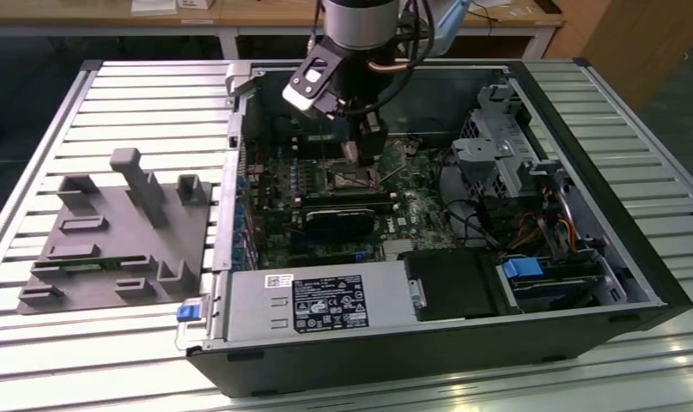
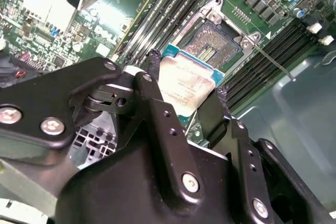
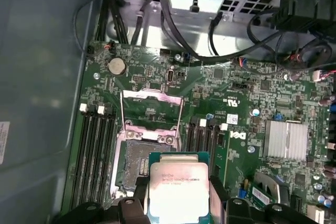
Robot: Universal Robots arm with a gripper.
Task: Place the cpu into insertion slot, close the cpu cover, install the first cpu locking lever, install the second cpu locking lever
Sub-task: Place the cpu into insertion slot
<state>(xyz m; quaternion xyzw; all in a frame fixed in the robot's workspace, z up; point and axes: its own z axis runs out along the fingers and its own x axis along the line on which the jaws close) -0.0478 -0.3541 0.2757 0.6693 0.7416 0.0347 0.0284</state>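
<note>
The first step is in hand: the tool (image 2: pixel 187 77) is clamped on the cpu (image 2: pixel 185 85) by two opposite edges. It holds the chip flat, metal top up, just above the insertion slot (image 3: pixel 137 160) and a little off to one side of it, not yet seated. By my reckoning, placing it calls for squaring the chip with the socket's rim and lowering it level, with no sliding across the contacts. The cpu cover (image 3: pixel 152 96) stands swung up at the far side of the socket, so the opening is free. A thin lever rod (image 2: pixel 273 62) lies released beside it. I count one cpu, one slot, one cover and one arm. I can be sure of one lever, and there is a bank of long black memory slots (image 3: pixel 97 150) on either side. The open computer case (image 1: pixel 655 275) sits on the slatted worktop (image 1: pixel 151 94).
</note>
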